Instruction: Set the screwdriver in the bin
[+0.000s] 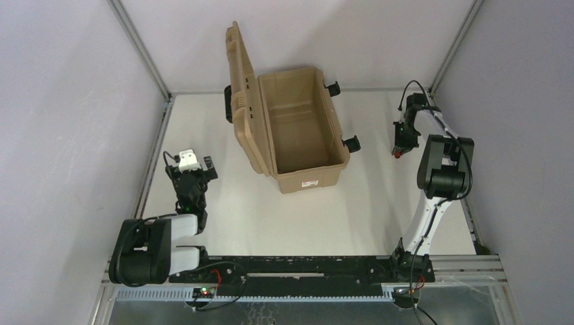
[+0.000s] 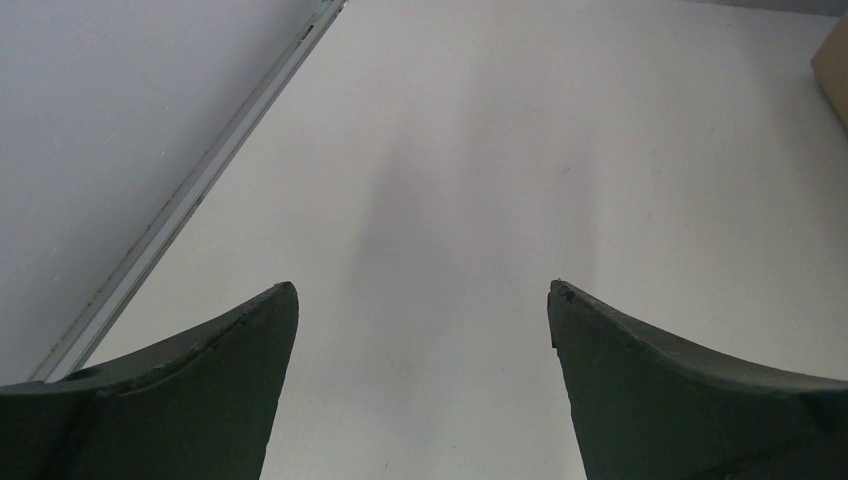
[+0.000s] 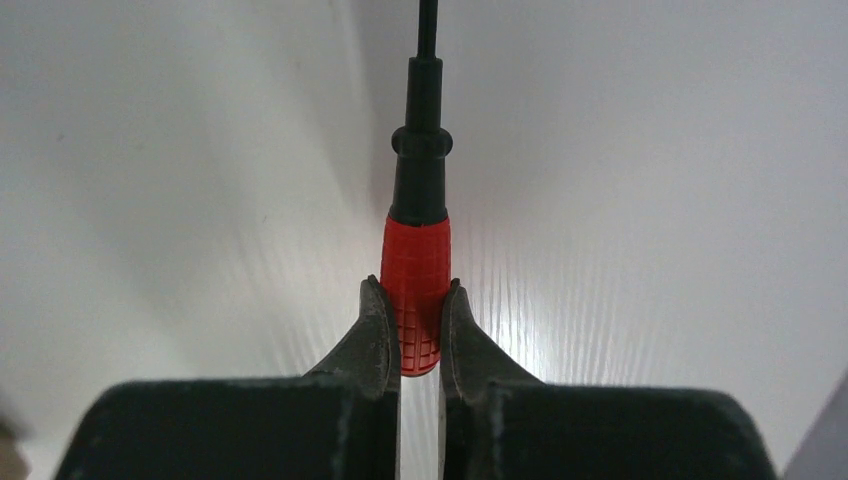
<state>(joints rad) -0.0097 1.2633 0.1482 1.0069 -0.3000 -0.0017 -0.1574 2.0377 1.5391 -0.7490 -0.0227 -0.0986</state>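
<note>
The bin point(image 1: 298, 128) is a tan box standing open at the back middle of the table, lid tilted up on its left, white label on its near end; its corner shows in the left wrist view point(image 2: 835, 65). My right gripper point(image 1: 399, 150) is to the right of the bin, low over the table. In the right wrist view it point(image 3: 416, 290) is shut on the red handle of the screwdriver point(image 3: 416, 270), whose black shaft points away from the camera. A red bit of the screwdriver point(image 1: 399, 155) shows at the jaws. My left gripper point(image 1: 192, 177) is open and empty point(image 2: 422, 290) at the left.
Metal frame posts and a rail point(image 1: 152, 159) edge the table on the left and right. Grey walls close in both sides. Black latches point(image 1: 352, 143) stick out of the bin's right side. A black rail point(image 1: 298, 267) runs along the near edge.
</note>
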